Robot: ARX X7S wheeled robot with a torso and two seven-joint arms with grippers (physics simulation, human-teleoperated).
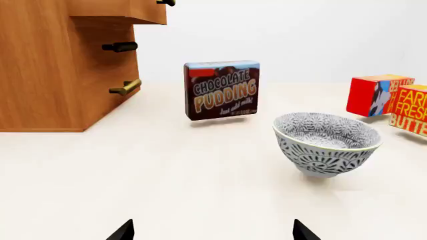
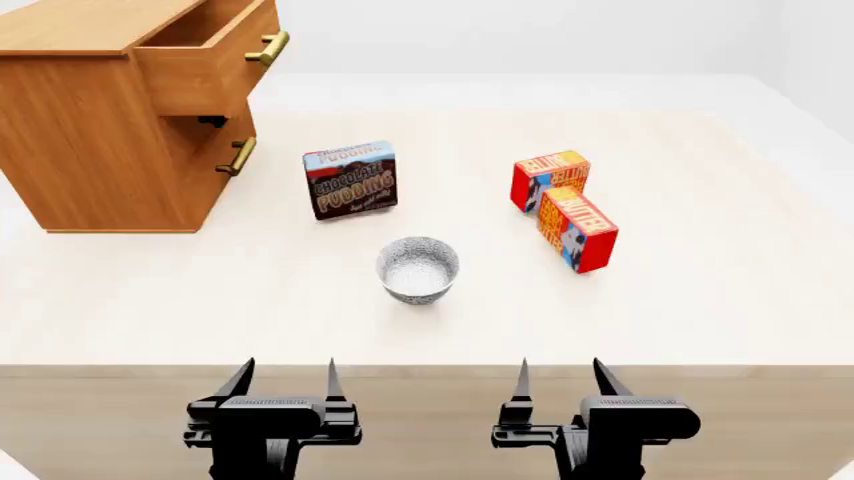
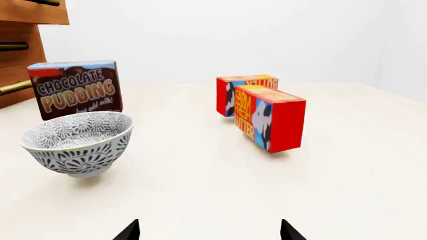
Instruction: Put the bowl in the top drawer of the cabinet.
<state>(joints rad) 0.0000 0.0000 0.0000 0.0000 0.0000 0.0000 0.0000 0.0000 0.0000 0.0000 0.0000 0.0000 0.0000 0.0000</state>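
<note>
Already the top drawer (image 2: pixel 214 55) is standing open; the bowl (image 2: pixel 418 268) is sitting untouched on the table (image 2: pixel 694 310); both the left gripper (image 2: pixel 283 385) and the right gripper (image 2: pixel 561 385) are waiting released, holding nothing.

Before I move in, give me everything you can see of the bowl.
The bowl is small, round and deep, white with a fine grey-blue pattern inside and out, a pale rim and a glossy ceramic look. It stands upright on a narrow foot on the light table, empty, in front of the chocolate pudding box and apart from it. Nothing touches it but the table; both end effectors are well short of it.
</note>
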